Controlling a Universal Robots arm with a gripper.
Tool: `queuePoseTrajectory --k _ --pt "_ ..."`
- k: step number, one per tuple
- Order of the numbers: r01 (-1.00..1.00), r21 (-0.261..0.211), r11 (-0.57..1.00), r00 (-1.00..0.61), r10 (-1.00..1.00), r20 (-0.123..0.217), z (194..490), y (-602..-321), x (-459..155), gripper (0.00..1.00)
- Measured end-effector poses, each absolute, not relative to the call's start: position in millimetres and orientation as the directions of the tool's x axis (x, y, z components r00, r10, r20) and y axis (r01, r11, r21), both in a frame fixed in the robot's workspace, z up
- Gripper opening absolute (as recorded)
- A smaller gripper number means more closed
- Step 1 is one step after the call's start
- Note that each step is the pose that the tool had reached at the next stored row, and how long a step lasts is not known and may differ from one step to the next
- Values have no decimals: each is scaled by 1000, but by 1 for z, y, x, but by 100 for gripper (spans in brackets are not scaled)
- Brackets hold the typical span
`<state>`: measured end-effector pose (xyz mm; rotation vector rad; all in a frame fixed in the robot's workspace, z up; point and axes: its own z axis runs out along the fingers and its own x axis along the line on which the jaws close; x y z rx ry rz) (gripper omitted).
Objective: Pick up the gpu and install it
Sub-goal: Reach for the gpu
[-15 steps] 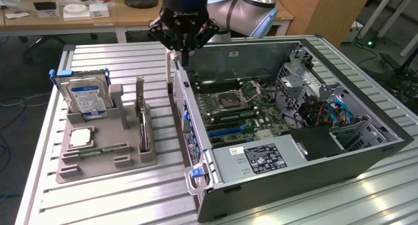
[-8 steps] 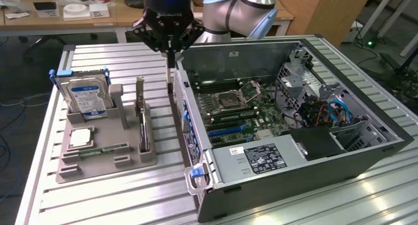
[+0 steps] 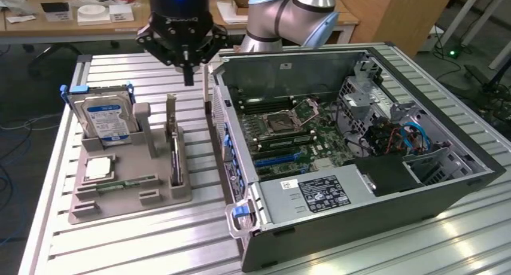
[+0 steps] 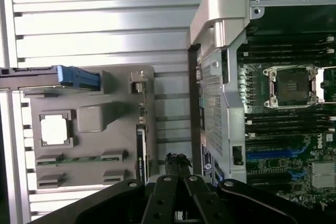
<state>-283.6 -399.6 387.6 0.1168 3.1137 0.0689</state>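
The gpu stands on edge in a slot of the grey holder tray, its silver bracket rising at the far end. From the wrist camera the gpu is a thin dark strip along the edge of the tray. My gripper hangs shut and holding nothing above the table, a little beyond the bracket end, between the tray and the open computer case. In the wrist view my gripper points down over the gap beside the case wall.
The tray also holds an upright hard drive with a blue label, a processor and a memory stick. Inside the case lies the motherboard with blue slots. A cluttered desk stands behind.
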Motion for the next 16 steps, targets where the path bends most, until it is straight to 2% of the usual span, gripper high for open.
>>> queuePoseTrajectory --k 9,16 --pt "74 45 996 -997 75 -23 386 -400 -319 11" --pt "74 45 996 -997 75 -23 386 -400 -321 11"
